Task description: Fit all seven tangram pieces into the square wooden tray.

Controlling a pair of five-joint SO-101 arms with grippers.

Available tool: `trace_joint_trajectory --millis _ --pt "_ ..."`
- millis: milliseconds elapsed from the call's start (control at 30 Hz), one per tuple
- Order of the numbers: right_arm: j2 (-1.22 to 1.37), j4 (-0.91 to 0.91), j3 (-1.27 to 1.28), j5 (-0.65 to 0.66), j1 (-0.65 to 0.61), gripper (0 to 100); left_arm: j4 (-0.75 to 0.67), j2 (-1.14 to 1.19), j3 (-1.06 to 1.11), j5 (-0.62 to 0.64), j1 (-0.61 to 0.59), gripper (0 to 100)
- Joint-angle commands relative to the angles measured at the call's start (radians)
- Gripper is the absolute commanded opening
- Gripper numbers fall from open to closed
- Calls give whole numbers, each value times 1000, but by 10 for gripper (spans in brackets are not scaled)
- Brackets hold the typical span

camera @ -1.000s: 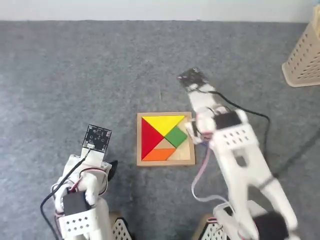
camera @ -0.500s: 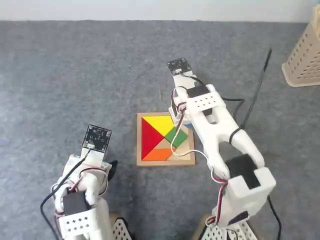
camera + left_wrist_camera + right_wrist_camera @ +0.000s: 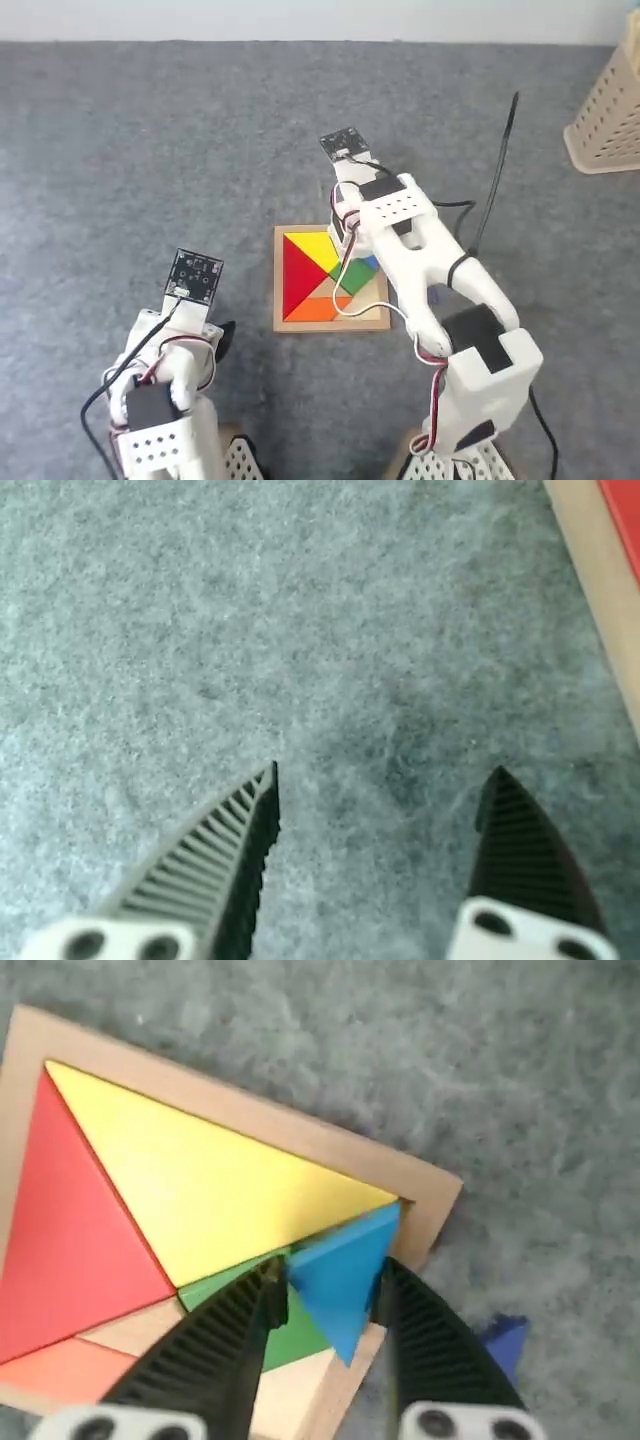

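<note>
The square wooden tray (image 3: 330, 326) lies on the grey carpet at the middle. It holds a yellow triangle (image 3: 316, 247), a red triangle (image 3: 299, 276), a green square (image 3: 351, 277) and an orange piece (image 3: 316, 311). My right arm (image 3: 400, 215) stretches over the tray's far right corner. In the right wrist view my right gripper (image 3: 330, 1280) is shut on a blue triangle (image 3: 345, 1265), tilted over the tray rim (image 3: 200, 1085) beside the yellow triangle (image 3: 210, 1190). My left gripper (image 3: 385, 780) stands open above bare carpet, left of the tray.
A dark blue piece (image 3: 503, 1340) lies on the carpet just outside the tray's corner. A slatted beige basket (image 3: 610, 110) stands at the far right edge. The tray's edge (image 3: 590, 570) shows off to one side of the left gripper.
The right arm has swung from the tray's right side across to its far right corner, carrying the blue triangle. The left arm has not moved.
</note>
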Motion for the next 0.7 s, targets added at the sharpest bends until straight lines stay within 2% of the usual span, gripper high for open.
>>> trace_joint_trajectory --millis 0,233,367,433,567,667 --pt "-16 13 -55 -8 -13 188 2 -17 -13 6 3 299" --pt "-35 25 -57 -6 -4 180 2 -17 -13 6 3 299" --pt "-165 61 -37 31 82 4 2 -17 -13 6 3 299" --pt "-252 64 9 41 139 36 2 -17 -13 6 3 299" --pt "-381 65 137 183 228 54 2 -17 -13 6 3 299" --pt "-417 64 222 195 257 54 2 -17 -13 6 3 299"
